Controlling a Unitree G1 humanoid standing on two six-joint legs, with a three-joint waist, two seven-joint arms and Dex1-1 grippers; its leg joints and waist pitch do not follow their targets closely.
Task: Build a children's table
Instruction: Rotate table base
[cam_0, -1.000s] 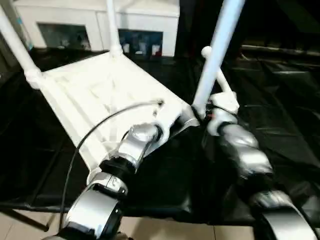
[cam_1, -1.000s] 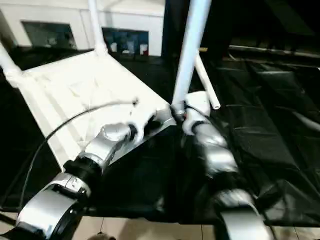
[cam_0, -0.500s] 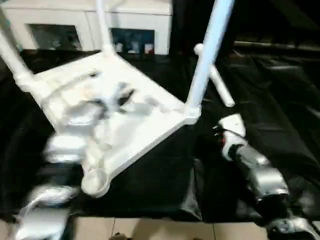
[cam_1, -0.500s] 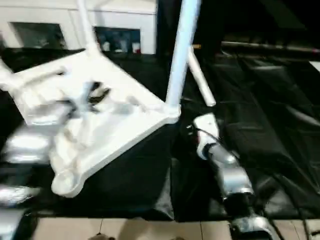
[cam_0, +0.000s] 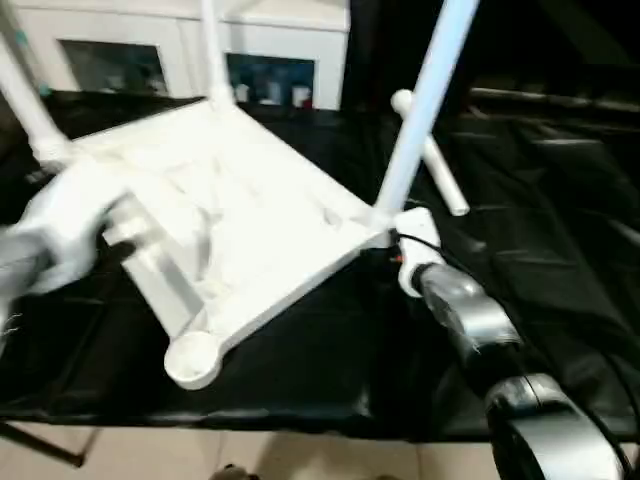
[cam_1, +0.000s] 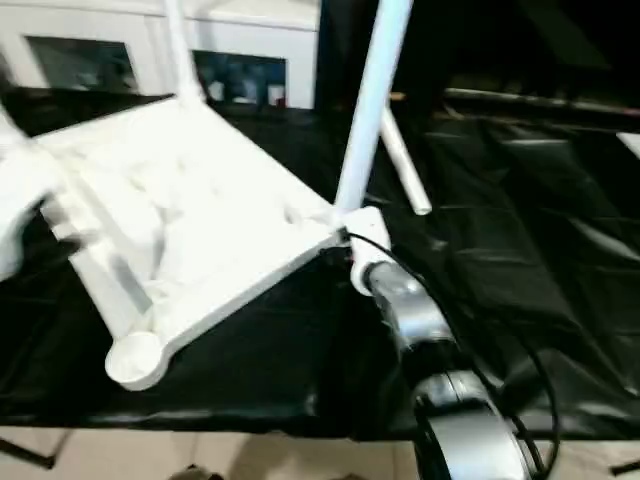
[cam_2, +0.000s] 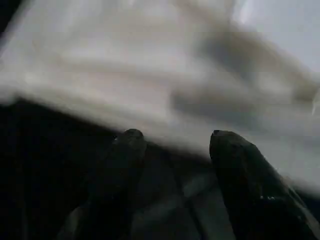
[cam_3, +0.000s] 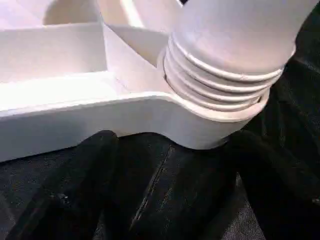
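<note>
Still one empty corner socket (cam_0: 192, 358) on the upturned tabletop (cam_0: 225, 215); we need the loose leg (cam_0: 430, 158) lying behind on the black surface (cam_0: 560, 230). Right gripper (cam_3: 172, 150) wide open, holding nothing, just beside the fitted leg's threaded base (cam_3: 220, 80). Left gripper (cam_2: 172, 142) partly open, empty, near the top's edge. We'd brace the top before screwing.

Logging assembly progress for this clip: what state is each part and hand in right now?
table top: upside down on the black cover, ribs up.
near right leg: standing in its corner socket, threads still showing.
two far legs: standing in their sockets.
near left socket: empty.
loose leg: lying on the cover.
right hand: open, at the leg's corner.
left hand: open, holding nothing.
</note>
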